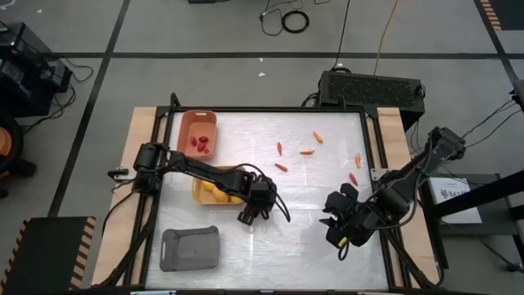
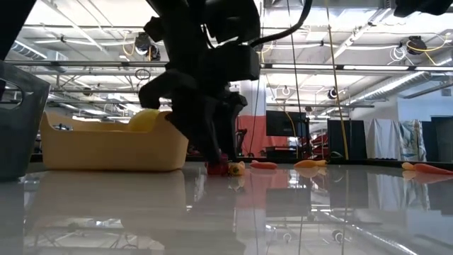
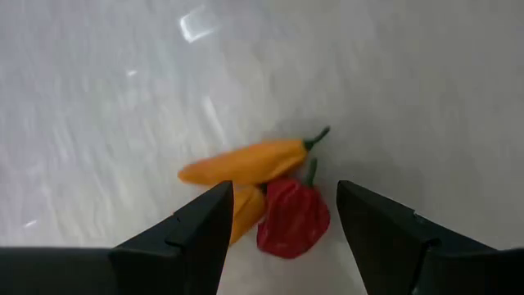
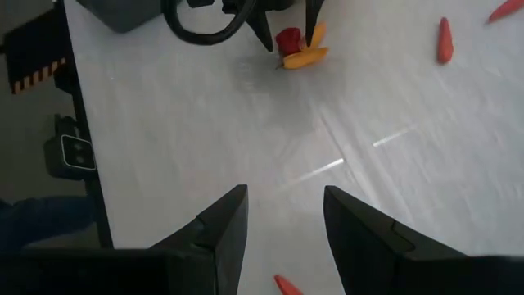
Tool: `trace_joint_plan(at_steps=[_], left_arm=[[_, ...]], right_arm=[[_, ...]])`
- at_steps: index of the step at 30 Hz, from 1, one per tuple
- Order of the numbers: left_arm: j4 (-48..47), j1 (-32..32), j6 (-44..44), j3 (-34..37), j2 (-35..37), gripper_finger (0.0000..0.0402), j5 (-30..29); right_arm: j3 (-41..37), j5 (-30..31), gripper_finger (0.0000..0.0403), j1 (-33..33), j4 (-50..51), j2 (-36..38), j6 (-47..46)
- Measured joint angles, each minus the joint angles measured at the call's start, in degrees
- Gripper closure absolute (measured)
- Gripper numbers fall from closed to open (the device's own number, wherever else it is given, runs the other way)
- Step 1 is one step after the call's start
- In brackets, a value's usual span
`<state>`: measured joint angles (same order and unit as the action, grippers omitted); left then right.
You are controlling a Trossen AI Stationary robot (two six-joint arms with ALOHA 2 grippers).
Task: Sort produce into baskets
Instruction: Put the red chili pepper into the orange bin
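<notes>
My left gripper (image 1: 248, 217) is open and low over the table's middle, just near of the yellow basket (image 1: 201, 195). Its fingers stand on either side of a small pile: a red pepper-like piece (image 3: 293, 217), a long orange chili (image 3: 246, 162) and a second orange piece (image 3: 246, 211) that lies right beside one finger. The pile rests on the table and also shows in the low view (image 2: 226, 168). My right gripper (image 1: 334, 233) is open and empty at the near right, above bare table (image 4: 284, 197). The salmon basket (image 1: 211, 123) holds red pieces (image 1: 201, 143). The yellow basket holds yellow fruits (image 1: 214, 192).
The grey basket (image 1: 190, 248) stands at the near left. Several loose red and orange sticks lie on the far right half of the table, among them a red one (image 1: 281, 167), an orange one (image 1: 307, 152) and another red one (image 1: 353, 179). Bare table lies between the two grippers.
</notes>
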<state>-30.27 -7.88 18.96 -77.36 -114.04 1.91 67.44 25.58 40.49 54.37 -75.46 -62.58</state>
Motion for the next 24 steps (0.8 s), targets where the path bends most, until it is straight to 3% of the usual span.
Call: trace_joint_plan(at_steps=[9,24], left_arm=[[-3.2,0.0,-0.2,0.0,0.1,0.0182,-0.7],[-3.2,0.0,-0.5,0.0,0.1,0.0276,-0.2]], right_arm=[[0.0,0.0,0.025,-2.1,0.0,0.0,2.7],[0.0,0.0,0.025,-5.6,-0.1,0.0,5.7]])
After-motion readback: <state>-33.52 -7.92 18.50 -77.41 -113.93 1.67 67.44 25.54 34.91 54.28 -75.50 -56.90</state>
